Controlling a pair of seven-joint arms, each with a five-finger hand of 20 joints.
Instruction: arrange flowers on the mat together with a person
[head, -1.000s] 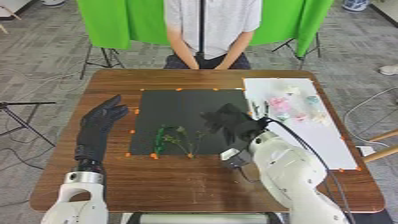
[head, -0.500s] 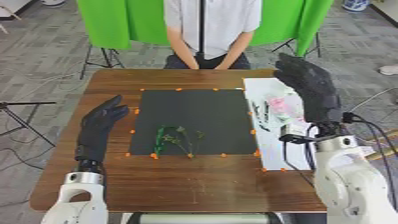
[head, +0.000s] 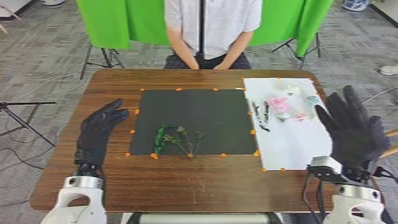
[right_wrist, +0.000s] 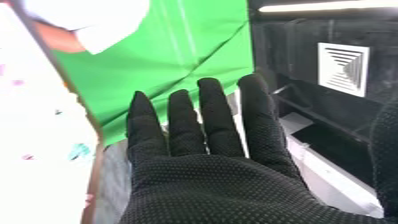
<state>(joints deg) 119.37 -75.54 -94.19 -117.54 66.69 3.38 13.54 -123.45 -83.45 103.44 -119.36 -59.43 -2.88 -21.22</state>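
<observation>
My left hand (head: 99, 122) rests over the table's left side with fingers loosely extended. My right hand (head: 355, 132) is at the white sheet's right edge, fingers straight and spread, holding nothing; in the right wrist view the right hand (right_wrist: 213, 185) is open too. Green stems with small leaves (head: 162, 138) lie on the lower middle of the dark mat (head: 191, 110). On the white sheet (head: 284, 145) lie pink flowers (head: 279, 104), a pale blue-green flower (head: 313, 100) and some dark green stems (head: 266, 114).
The brown wooden table (head: 178, 187) has orange tape marks around mat and sheet. Across it, a person in a grey shirt keeps both hands (head: 213, 64) low at the far edge. A green cloth (right_wrist: 169, 65) hangs behind.
My right hand has moved from the mat's right part, over the sheet's far end, to the sheet's right edge, its fingers now spread. The left hand and the flowers look unmoved.
</observation>
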